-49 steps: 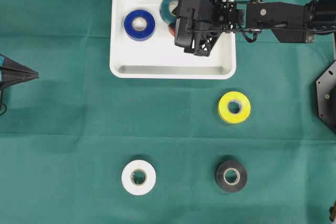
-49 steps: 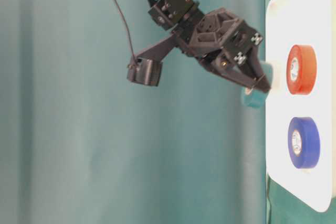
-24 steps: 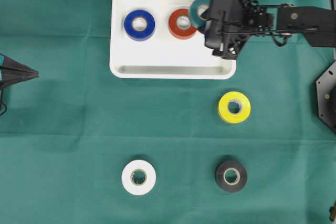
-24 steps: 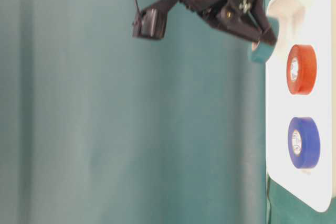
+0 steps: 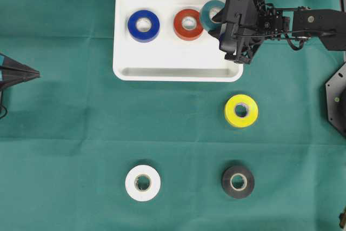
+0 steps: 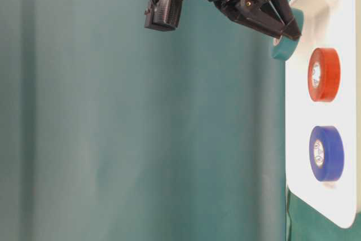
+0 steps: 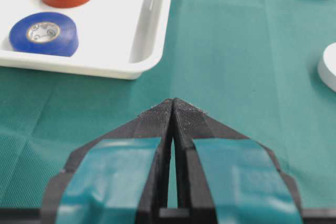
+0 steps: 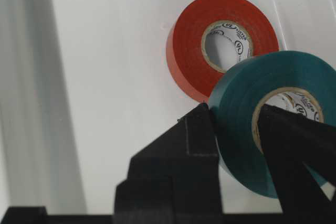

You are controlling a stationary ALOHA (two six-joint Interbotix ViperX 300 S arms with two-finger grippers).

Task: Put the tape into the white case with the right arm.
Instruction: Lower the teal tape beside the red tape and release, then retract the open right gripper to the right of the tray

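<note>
Our all-black right gripper (image 8: pixel 239 124) pinches the green tape roll's (image 8: pixel 273 129) wall above the shallow white plastic case (image 5: pixel 178 52), beside the red roll (image 8: pixel 220 40). Our left wrist view shows the teal-banded left gripper (image 7: pixel 172 109) closed, tips together.

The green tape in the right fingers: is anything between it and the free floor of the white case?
Nothing visible blocks it. The green tape, held by the right gripper, hangs over the right end of the white case. The red tape lies just beside it, so it should be set down to the right of that roll.
</note>
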